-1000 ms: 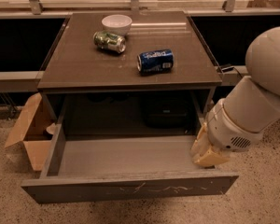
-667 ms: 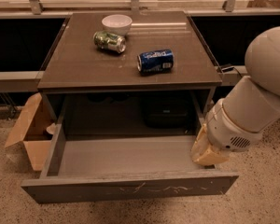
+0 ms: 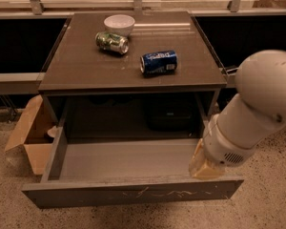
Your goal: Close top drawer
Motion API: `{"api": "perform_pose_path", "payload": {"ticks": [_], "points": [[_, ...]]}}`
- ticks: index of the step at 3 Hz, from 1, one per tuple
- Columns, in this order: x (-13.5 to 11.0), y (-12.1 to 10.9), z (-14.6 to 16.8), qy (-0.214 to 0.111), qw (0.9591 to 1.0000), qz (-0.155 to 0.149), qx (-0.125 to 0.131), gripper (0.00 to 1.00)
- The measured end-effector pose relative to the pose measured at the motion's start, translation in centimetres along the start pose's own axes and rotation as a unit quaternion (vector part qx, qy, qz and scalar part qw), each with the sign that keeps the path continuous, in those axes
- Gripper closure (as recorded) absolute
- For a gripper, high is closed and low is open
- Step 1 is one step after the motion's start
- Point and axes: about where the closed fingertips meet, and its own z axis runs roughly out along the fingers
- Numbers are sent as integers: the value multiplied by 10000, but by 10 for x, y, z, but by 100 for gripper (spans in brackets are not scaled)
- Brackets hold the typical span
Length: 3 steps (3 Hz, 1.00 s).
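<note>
Top drawer (image 3: 133,194) is pulled all the way out of the cabinet (image 3: 86,66). Its scratched front panel is nearest the cam and the tray is bare inside. It needs a straight push back in, so I'm working low at its right end.

My gripper (image 3: 206,165) hangs above the right front corner, over the front panel's top edge and close to the right side wall. Can't tell if it's touching the wood, and the claw's state can't be read either. The arm (image 3: 257,109) comes down from the right, w/ the big wrist housing covering most of it. Prob. placed there to get behind or against the panel.

Up top, the white bowl (image 3: 119,24) sits at the back. The green can (image 3: 112,42) lies on its side just in front of it, and the blue can (image 3: 158,62) lies on its side nearer the middle. All are well clear of the drawer's path. The cardboard box (image 3: 31,137) stands on the floor at the left, beside the drawer wall, flaps open.

Vs a sec ago, the drawer is out just as far and the cans, bowl and box haven't shifted. Only the arm differs: it looks a bit lower and further left, w/ the gripper nearer the panel. So the closing push isn't showing yet.
</note>
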Motion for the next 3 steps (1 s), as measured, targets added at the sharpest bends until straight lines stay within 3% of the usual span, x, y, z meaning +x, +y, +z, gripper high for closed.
{"api": "perform_pose_path", "payload": {"ticks": [1,2,3], "points": [[1,19,53,135,9998,-15,-174,100],[3,30,83,192,9994,-16,-299,100],[1,35,114,164,9988,-114,-442,81]]}}
